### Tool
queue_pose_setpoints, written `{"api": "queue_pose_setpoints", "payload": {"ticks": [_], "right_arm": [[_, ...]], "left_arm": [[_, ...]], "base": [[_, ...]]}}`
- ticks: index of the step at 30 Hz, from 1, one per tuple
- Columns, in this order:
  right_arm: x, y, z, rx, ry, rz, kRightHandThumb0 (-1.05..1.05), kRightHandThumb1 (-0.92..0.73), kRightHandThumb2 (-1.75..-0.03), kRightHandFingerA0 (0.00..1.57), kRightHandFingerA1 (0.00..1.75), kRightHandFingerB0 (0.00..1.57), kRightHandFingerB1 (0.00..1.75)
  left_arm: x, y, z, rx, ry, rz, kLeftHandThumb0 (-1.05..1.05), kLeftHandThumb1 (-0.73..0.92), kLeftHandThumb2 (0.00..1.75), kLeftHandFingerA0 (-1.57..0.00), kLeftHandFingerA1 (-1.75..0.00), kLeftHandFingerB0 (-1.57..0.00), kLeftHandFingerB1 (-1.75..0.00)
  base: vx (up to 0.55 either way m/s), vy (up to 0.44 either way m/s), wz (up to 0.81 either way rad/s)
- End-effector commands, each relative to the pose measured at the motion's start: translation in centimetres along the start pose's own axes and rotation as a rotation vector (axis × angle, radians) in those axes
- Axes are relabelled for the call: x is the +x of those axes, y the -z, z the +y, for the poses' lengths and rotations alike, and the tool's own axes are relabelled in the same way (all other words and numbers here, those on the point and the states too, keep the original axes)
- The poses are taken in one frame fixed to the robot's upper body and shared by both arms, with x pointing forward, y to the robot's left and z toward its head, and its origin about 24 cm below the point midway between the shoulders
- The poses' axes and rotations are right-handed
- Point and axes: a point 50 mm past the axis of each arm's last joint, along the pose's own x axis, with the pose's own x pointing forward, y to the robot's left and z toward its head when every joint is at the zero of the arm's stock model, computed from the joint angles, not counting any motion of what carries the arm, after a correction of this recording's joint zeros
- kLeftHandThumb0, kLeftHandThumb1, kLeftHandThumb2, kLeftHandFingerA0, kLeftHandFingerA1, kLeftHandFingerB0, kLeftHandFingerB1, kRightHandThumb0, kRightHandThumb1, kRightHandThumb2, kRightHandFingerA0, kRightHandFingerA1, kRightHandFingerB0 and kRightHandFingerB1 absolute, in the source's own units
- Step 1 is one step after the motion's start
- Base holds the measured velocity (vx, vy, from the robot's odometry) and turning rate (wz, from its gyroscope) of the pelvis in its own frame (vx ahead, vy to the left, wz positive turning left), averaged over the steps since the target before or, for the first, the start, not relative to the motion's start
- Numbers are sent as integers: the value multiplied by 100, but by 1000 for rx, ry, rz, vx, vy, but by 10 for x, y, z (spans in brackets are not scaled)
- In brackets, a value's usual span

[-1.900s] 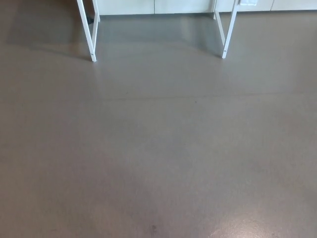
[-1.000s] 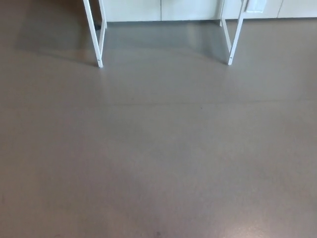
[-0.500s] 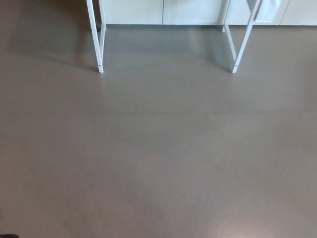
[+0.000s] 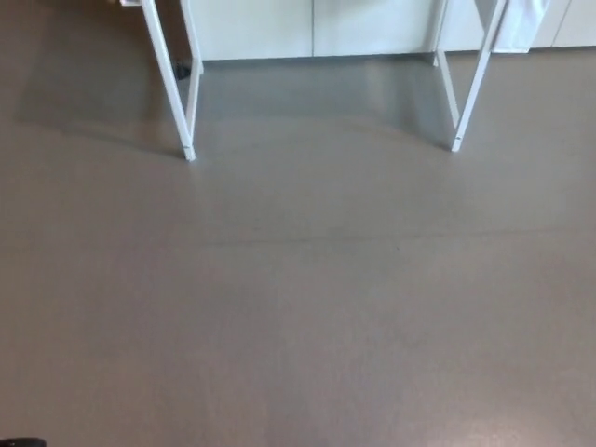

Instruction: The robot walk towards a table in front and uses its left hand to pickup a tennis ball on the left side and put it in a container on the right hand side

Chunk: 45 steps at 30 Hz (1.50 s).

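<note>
Grey-brown floor (image 4: 298, 317), smooth with a dull sheen, fills most of the view. Faint seam (image 4: 307, 239) crosses it left to right. White bench (image 4: 177, 112) legs at top, left and right. White cabinets (image 4: 261, 28) behind. Soft shadow (image 4: 93, 102) beside left leg.

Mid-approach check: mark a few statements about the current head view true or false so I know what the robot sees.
1. White table legs stand near the top of the picture. True.
2. A tennis ball lies on the grey floor. False: no ball shows anywhere, and the tabletop is out of frame.
3. Both robot hands reach into the picture. False: neither hand is in view.
4. White cabinet fronts run along behind the table legs. True.
</note>
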Motion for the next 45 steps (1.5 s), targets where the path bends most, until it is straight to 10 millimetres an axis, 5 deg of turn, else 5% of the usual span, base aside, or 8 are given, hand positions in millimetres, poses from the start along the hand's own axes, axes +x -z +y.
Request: {"api": "queue_pose_setpoints", "payload": {"ticks": [1, 3, 4, 15, 20, 45], "right_arm": [[-2, 1, -2, -10, 10, -2, -70, -39, -54, 66, 50, 52, 41], [-2, 2, -2, -8, 10, -4, -70, -39, -54, 66, 50, 52, 41], [-2, 2, -2, -3, 8, -3, -73, -32, -72, 63, 55, 48, 47], [-9, 15, -1, -26, 8, 44, -76, -33, -73, 62, 53, 48, 46], [-27, 47, 6, 38, -15, 137, -76, -29, -69, 65, 53, 48, 45], [-39, 70, 20, 30, -17, 224, -79, -28, -68, 65, 50, 51, 42]], "left_arm": [[-3, -1, 8, 10, -24, -8, -21, 26, 52, -76, -67, -64, -61], [-3, -1, 8, 9, -25, -6, -21, 26, 52, -76, -67, -64, -61], [-3, -1, 8, 5, -28, -7, -19, 26, 51, -77, -67, -64, -61], [-9, 11, 9, -3, -27, 15, -14, 30, 49, -74, -65, -64, -60], [-22, 41, 7, 35, -43, 124, -25, 21, 52, -71, -68, -61, -61], [-31, 57, 5, 32, -29, 169, -25, 18, 50, -67, -70, -58, -62]], "base": [[231, 154, -13], [336, 178, 56], [342, 220, -59], [304, 66, 8], [339, -114, 38], [296, 29, -2]]}}
